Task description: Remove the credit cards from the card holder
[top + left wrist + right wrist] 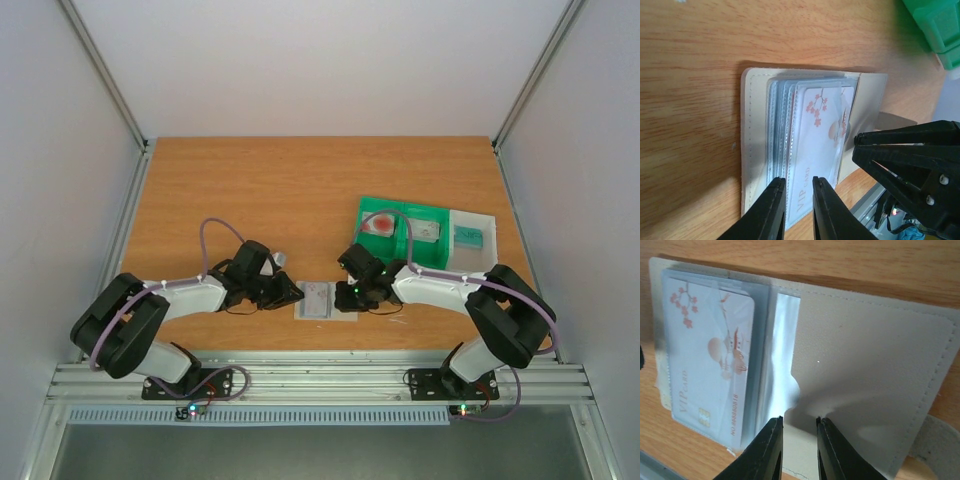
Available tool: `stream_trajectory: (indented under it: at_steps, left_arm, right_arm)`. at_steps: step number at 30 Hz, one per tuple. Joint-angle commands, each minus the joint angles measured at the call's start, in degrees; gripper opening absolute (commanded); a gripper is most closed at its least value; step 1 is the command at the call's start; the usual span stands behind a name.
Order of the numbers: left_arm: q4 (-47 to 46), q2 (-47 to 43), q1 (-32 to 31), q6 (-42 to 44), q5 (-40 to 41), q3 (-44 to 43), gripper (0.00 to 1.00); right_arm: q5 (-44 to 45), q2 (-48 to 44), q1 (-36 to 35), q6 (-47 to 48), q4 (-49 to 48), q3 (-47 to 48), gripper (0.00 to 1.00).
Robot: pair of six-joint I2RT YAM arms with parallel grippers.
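The table (250, 200) is brown wood with fine lines in it, flat and smooth. Plain white walls (300, 60) stand on three sides, with grey metal bars (105, 75) in the corners. A ribbed metal rail (320, 378) runs along the bottom of the top view.

The card holder (325, 300) lies open on the table at the bottom middle of the top view, between the two pincers. Its cover is soft and cream, with a stitched edge and round corners. Inside is a stack of thin, clear, shiny pockets. The top pocket holds a white card (815, 150) with pink blossoms and the words VIP CARD.

The left pincer (799, 181) is black. Its two fingers are close together with a thin gap, at the end of the clear pockets. I cannot tell if they pinch a pocket. The right pincer (798, 420) has its fingers a little apart, at the near edge of the bare cream flap.

In the upper right part of the table sits a green tray (400, 205) of hard plastic, split into parts. A white card with red marks (378, 224) and a greyish card (428, 230) lie in it. Just beside it, on the right, a white box (485, 220) holds a teal card (467, 236).
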State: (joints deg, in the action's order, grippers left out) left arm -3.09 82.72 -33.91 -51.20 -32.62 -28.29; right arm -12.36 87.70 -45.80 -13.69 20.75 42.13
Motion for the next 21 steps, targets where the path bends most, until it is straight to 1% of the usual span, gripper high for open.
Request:
stream_trajectory:
  at_steps: [1, 5, 8, 11, 17, 21]
  left_arm:
    - [-1.3, -0.5, -0.4, 0.3, 0.2, 1.0, 0.16]
    - [-1.0, -0.4, -0.4, 0.6, 1.2, 1.9, 0.16]
    - [-2.0, 0.2, -0.4, 0.1, 1.1, 2.5, 0.15]
    - [-2.3, -0.3, -0.4, -0.5, 1.0, 2.9, 0.14]
    - [0.2, -2.8, -0.4, -0.2, 2.2, 2.6, 0.1]
    - [1.2, -4.6, -0.4, -0.5, 2.8, 1.7, 0.11]
  right_arm:
    - [-2.1, -1.5, 0.1, 1.1, -2.2, 1.3, 0.23]
    - [-1.8, -1.8, 0.1, -1.3, -3.2, 1.7, 0.24]
    - [-1.3, -1.1, 0.1, -1.5, -2.9, 2.6, 0.25]
    - [-1.0, -1.3, 0.2, -1.3, -3.8, 2.5, 0.24]
    - [-1.8, -0.6, 0.7, -0.9, -5.6, 2.5, 0.21]
    - [-4.2, 1.1, 1.9, -1.4, -7.8, 1.7, 0.2]
